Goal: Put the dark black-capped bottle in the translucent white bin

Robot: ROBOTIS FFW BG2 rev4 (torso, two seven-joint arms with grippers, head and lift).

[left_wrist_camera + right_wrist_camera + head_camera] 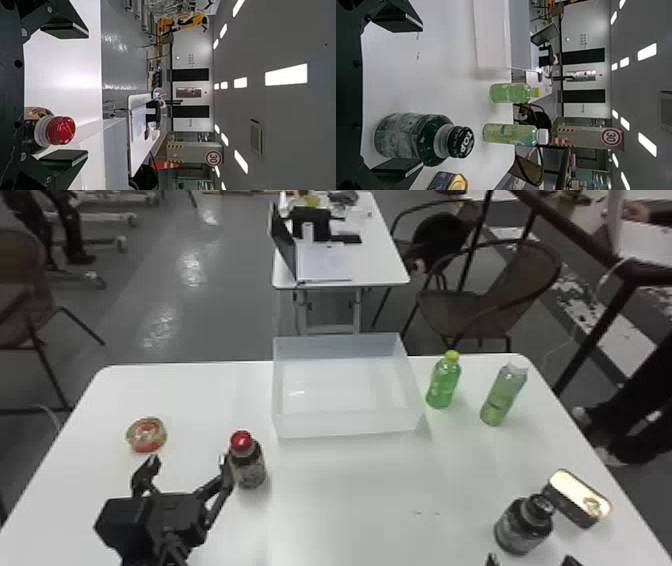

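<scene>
The dark black-capped bottle (523,524) stands upright near the table's right front. Just in front of it, at the bottom edge of the head view, my right gripper (531,561) is open. In the right wrist view the bottle (411,136) shows beyond the spread fingers of the gripper (401,97), nearer one finger, not gripped. The translucent white bin (350,425) sits at the table's back middle; its wall (492,35) also shows in the right wrist view. My left gripper (187,462) is parked at the left, open and holding nothing; the left wrist view shows its fingers (65,29) wide apart.
A red-capped bottle (248,465) stands close by the left gripper's right finger. A round tin (146,435) lies farther left. An oblong can (575,502) is beside the dark bottle. Green bottle (444,382) and pale green bottle (503,395) stand right of the bin.
</scene>
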